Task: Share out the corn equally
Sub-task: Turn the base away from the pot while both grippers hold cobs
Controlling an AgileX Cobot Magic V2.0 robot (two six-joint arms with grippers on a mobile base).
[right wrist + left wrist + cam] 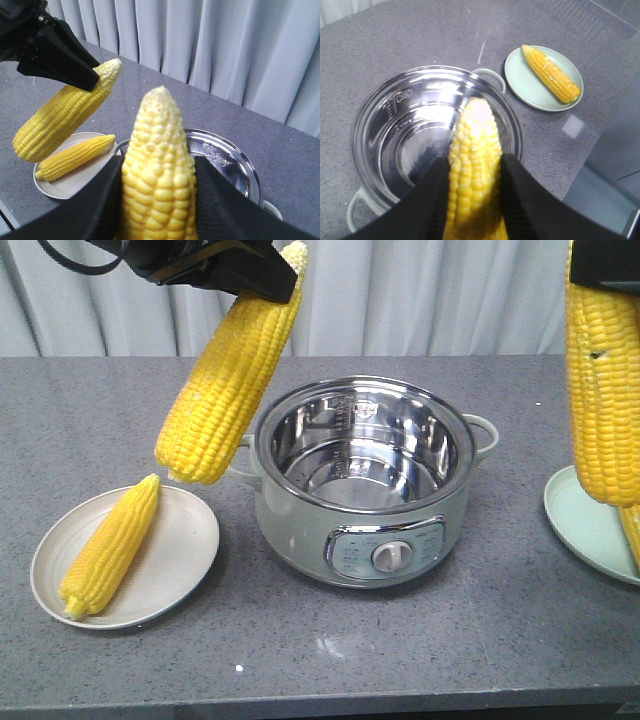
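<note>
My left gripper (262,282) is shut on the tip end of a corn cob (228,375). This cob hangs tilted above the beige plate (185,565), where another cob (110,545) lies. In the left wrist view the black fingers (432,192) press both sides of the held cob (475,150). My right gripper (603,270) is shut on a cob (603,390) hanging upright over the green plate (580,525). The right wrist view shows that cob (157,165) clamped between the fingers. One more cob (551,74) lies on the green plate (522,82).
A pale green electric pot (300,530) with a shiny steel bowl stands between the two plates on the grey counter. The bowl holds nothing. Its side handles stick out toward each plate. A grey curtain hangs behind the counter.
</note>
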